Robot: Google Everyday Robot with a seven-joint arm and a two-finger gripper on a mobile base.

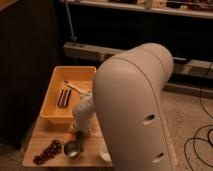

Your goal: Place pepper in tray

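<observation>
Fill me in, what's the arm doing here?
The robot arm reaches down to the table. Its gripper sits low just in front of the tray, beside a small orange item. I can't make out the pepper; the gripper may be hiding it. The tray holds a dark object that I can't identify.

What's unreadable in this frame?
Camera view:
- Pepper: not found; possibly under the hand, which is low over the table by the tray's near wall.
- Table's right side: hidden behind the robot's arm.
- White dish: mostly covered by the arm.
- Dark items in tray: too blurred to identify.
</observation>
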